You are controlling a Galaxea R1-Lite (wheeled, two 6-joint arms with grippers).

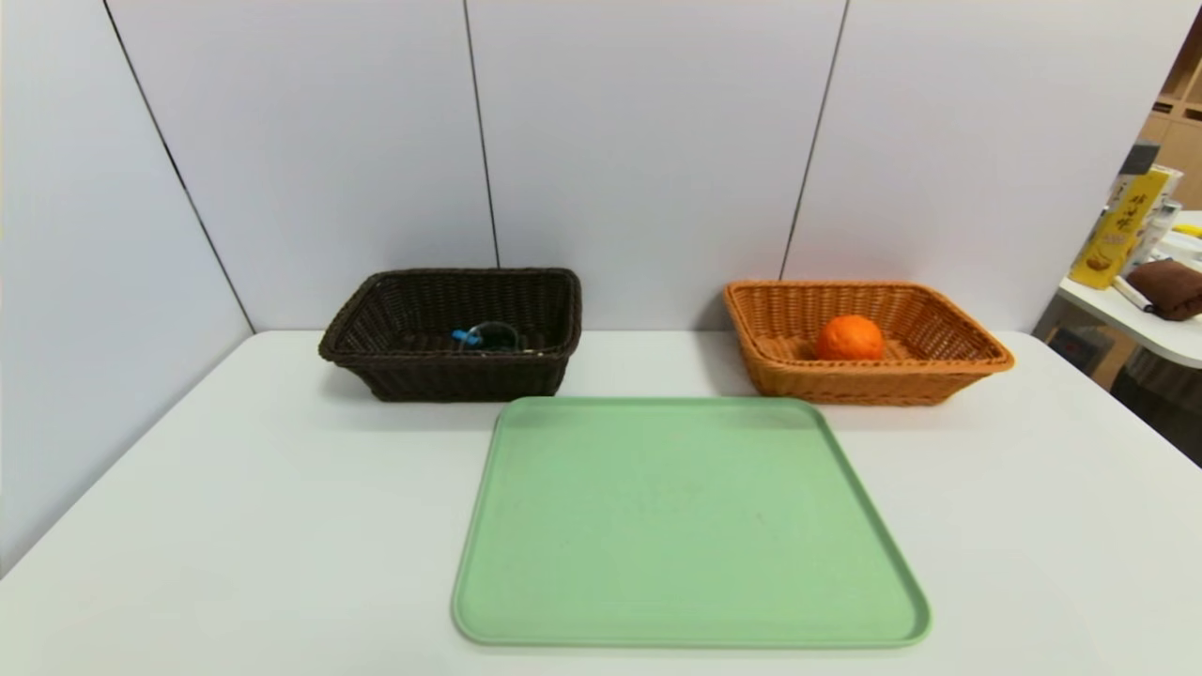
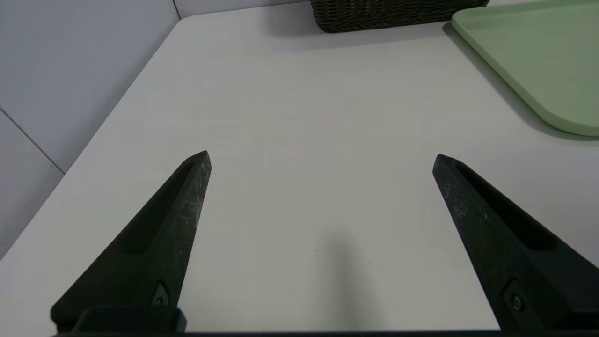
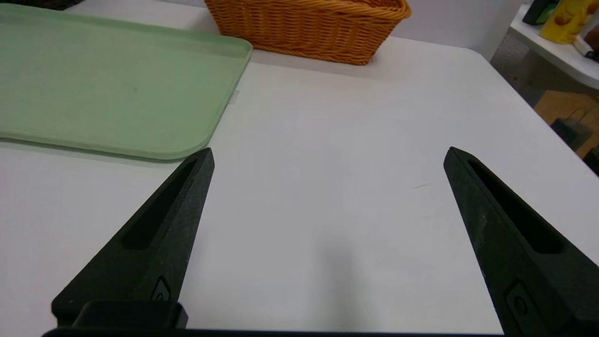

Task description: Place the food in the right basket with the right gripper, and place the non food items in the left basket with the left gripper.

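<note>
Table (image 1: 235,526): white; green tray (image 1: 685,526) as centre
Orange (image 1: 849,338): dimpled, inside tan basket (image 1: 948,371), beyond tray's right corner
Cup (image 1: 493,335), blue-handled spoon (image 1: 463,336): inside dark basket (image 1: 376,361), beyond tray's left corner
Left gripper (image 2: 320,159), right gripper (image 3: 327,157): spread wide, holding nothing

We list a white table (image 1: 235,526) with rounded corners, set into a corner of pale grey wall panels (image 1: 648,141) divided by thin dark seams. To the right we note a second white table (image 1: 1141,329) holding a yellow box (image 1: 1119,235) and a folded brown cloth (image 1: 1169,286). Beyond it we record light wooden shelving (image 1: 1178,122). Lighting is even and soft.
</note>
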